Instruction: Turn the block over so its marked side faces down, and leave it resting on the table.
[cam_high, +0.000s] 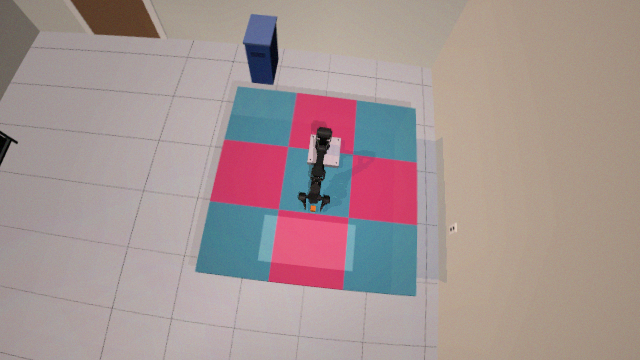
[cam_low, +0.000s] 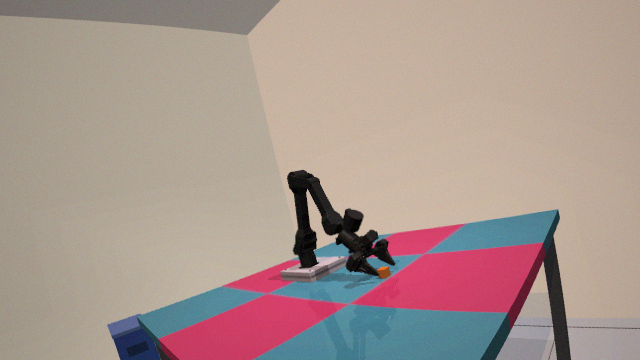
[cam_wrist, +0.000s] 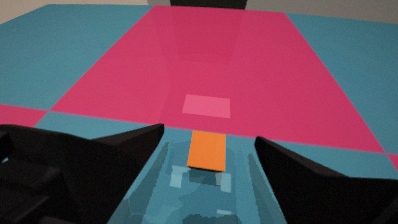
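The gripper (cam_wrist: 206, 165) is wide open w/ nothing in it, low over the table (cam_low: 450, 280). The orange block (cam_wrist: 207, 150) sits on a blue square (right by the pink one), between the 2 fingertips, not touching them.

No legible text in any view

The blue cabinet (cam_high: 260, 47) has a dark panel on its front, too blurred to read; the block (cam_wrist: 207, 149) shows only plain orange faces, and the checkered tabletop (cam_high: 385, 130) carries no writing.
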